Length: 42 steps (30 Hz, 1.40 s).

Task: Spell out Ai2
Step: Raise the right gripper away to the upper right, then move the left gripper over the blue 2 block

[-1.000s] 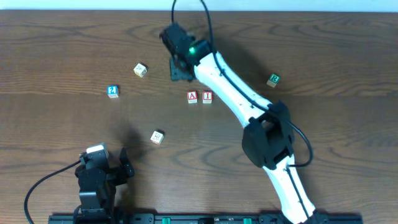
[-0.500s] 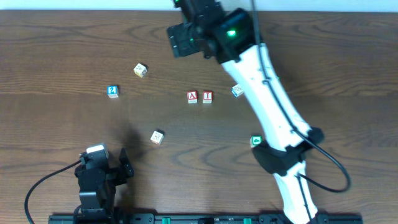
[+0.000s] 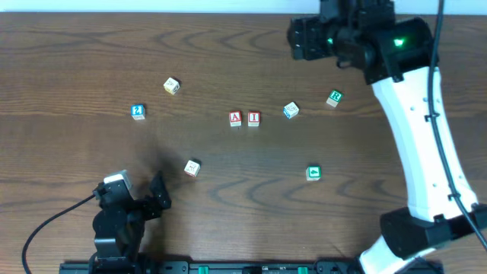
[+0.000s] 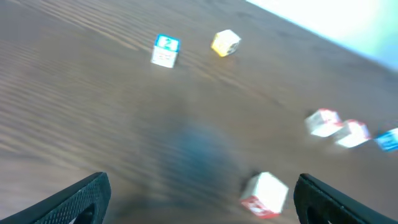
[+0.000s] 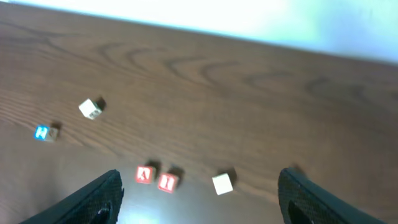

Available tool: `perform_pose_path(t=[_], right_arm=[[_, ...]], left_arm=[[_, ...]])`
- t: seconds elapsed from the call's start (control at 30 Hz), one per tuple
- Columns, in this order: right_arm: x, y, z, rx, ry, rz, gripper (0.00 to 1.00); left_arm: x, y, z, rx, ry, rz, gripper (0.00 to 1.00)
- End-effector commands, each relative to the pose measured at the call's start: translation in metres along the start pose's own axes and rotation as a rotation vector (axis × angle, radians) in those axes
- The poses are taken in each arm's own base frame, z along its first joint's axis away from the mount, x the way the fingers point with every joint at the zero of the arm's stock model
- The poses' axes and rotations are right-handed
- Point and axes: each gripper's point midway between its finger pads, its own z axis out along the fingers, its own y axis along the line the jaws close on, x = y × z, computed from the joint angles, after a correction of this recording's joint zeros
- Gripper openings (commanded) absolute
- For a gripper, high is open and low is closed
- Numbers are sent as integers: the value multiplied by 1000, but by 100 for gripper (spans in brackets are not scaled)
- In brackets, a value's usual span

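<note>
The red-edged "A" cube (image 3: 235,118) and red-edged "I" cube (image 3: 253,118) stand side by side, slightly apart, mid-table. The blue-edged "2" cube (image 3: 138,111) sits apart at the left. My right gripper (image 3: 298,38) hovers high over the back right, open and empty. Its wrist view shows the A cube (image 5: 145,175), the I cube (image 5: 166,182) and the 2 cube (image 5: 42,132) below. My left gripper (image 3: 138,192) is low at the front left, open and empty. Its blurred wrist view shows the 2 cube (image 4: 165,50) far ahead.
A pale blue-and-white cube (image 3: 291,110) lies right of the I cube. A green-edged "R" cube (image 3: 335,97) and a green cube (image 3: 313,173) sit further right. A yellowish cube (image 3: 172,85) is at the back left. A red-and-white cube (image 3: 192,167) lies near my left gripper.
My right arm has swung from the back centre to the back right and risen, uncovering the pale blue and green cubes. My left gripper has turned slightly rightward.
</note>
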Motion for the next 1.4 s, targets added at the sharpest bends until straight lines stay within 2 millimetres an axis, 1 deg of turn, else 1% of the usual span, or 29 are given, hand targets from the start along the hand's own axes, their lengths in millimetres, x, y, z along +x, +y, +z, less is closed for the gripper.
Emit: perform_pose_path(t=[0.0, 0.03, 0.1, 0.17, 0.2, 0.23, 0.37, 0.43, 0.5, 0.6, 0.7, 0.77, 0.83, 0.93, 1.03, 1.13, 1.17, 1.23, 1.33, 1.37], right_arm=[[6, 0, -7, -49, 5, -24, 80], [7, 0, -6, -49, 9, -26, 80], [8, 0, -6, -48, 14, -25, 81], [8, 0, -6, -48, 13, -26, 81], [8, 0, -6, -49, 12, -30, 81], [8, 0, -6, -48, 12, -42, 81], [7, 0, -7, -49, 8, -49, 83], [7, 0, -6, -49, 7, -51, 83], [6, 0, -7, -50, 4, -51, 83], [5, 0, -7, -50, 1, -52, 84], [5, 0, -7, -50, 1, -52, 84], [5, 0, -7, -50, 1, -52, 84], [5, 0, -6, -50, 1, -51, 84], [5, 1, -7, -50, 0, -52, 84], [5, 1, -7, -50, 0, -52, 84], [5, 0, -6, -50, 1, -51, 84], [6, 0, -7, -50, 2, -51, 84], [7, 0, -7, -50, 7, -51, 85], [8, 0, -6, -49, 14, -50, 85], [9, 0, -7, -48, 17, -50, 86]], left_arm=[[4, -13, 0, 75, 29, -182, 95], [4, -18, -1, 102, 35, -191, 95], [0, -32, -2, 179, 30, -156, 96], [-12, -47, -6, 259, -14, -92, 95], [-20, -50, -8, 273, -41, -86, 95], [-31, -53, -12, 280, -82, -66, 96], [-63, -49, -25, 186, -145, 27, 96], [-78, -52, -29, 159, -150, 82, 95], [-87, -55, -29, 152, -132, 95, 95], [-95, -57, -23, 135, -96, 92, 95], [-111, -61, -19, 104, -62, 100, 95], [-115, -57, -12, 46, 25, 127, 95], [-113, -53, -4, -5, 131, 145, 95], [-115, -52, 12, -53, 282, 160, 95], [-123, -53, 32, -91, 392, 160, 96], [-127, -56, 58, -99, 485, 175, 95], [-123, -58, 66, -83, 518, 167, 96], [-115, -57, 82, -76, 554, 159, 95], [-109, -54, 97, -81, 574, 156, 95], [-106, -49, 100, -100, 584, 172, 95]])
